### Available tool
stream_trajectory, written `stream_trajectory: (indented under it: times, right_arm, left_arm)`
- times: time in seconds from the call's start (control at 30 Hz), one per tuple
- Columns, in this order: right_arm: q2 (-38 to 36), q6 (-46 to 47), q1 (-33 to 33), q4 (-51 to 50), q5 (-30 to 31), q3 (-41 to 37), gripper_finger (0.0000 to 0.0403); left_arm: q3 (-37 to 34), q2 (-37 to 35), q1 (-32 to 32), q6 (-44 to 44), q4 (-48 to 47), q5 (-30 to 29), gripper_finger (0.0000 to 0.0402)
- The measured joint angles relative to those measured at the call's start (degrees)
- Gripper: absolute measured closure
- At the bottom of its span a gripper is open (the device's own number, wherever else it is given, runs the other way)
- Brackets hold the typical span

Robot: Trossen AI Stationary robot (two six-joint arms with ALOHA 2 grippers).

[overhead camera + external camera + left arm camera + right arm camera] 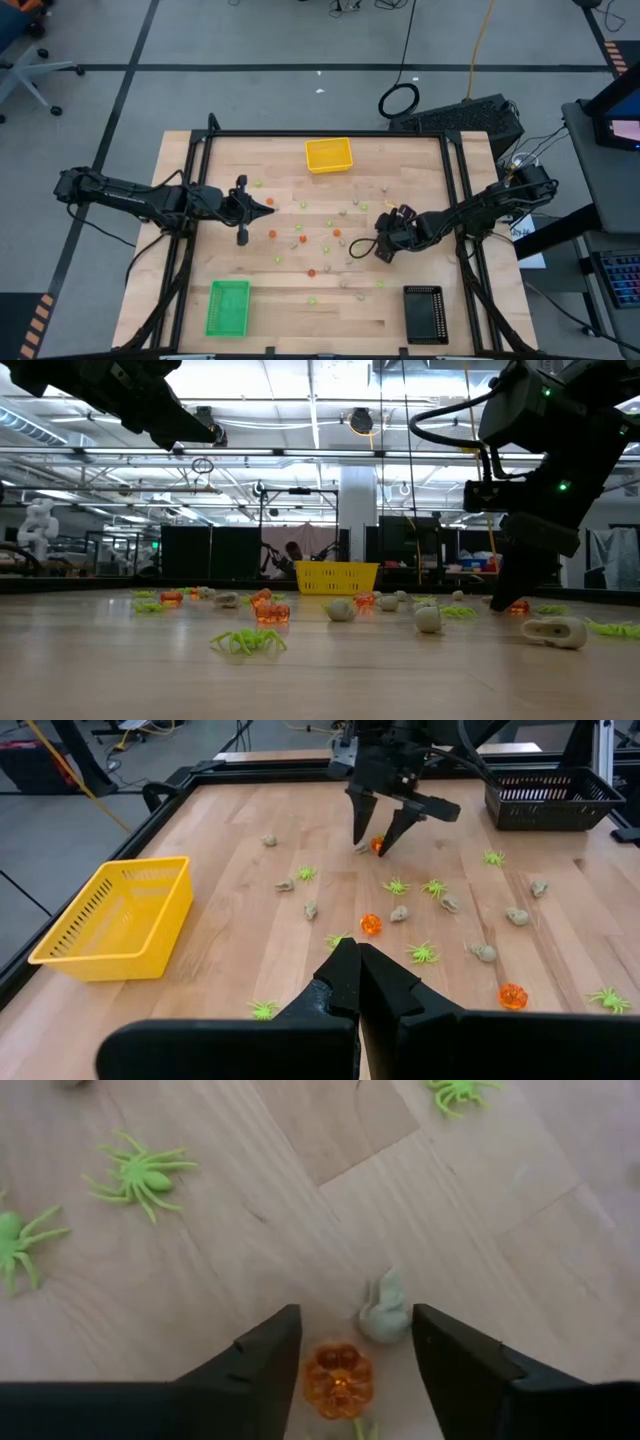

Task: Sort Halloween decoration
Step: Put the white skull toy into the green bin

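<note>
Halloween decoration pieces lie scattered over the middle of the wooden table: orange pumpkins, light green spiders and pale beige pieces. My right gripper points steeply down over the table's right half. It is open, with one finger on either side of an orange pumpkin that rests on the wood. A beige piece lies just beyond it, by one fingertip. I see no touch. My left gripper hangs shut above the table's left half, holding nothing.
A yellow tray stands at the far edge. A green tray sits at the near left and a black tray at the near right. Black frame rails run along the table's sides. Bare wood lies between the two near trays.
</note>
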Motion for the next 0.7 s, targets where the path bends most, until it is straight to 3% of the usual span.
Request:
stream_trajectory:
  times: [0.37,0.7]
  right_arm:
    - [0.1,1.3,-0.9,0.4,0.6,-0.1,0.0320]
    - [0.1,1.3,-2.6,1.2,0.0,-0.1,0.0283]
  left_arm:
    - [0.0,0.0,0.0,0.0,0.0,0.0,0.0402]
    - [0.0,0.0,0.0,0.0,0.0,0.0,0.0402]
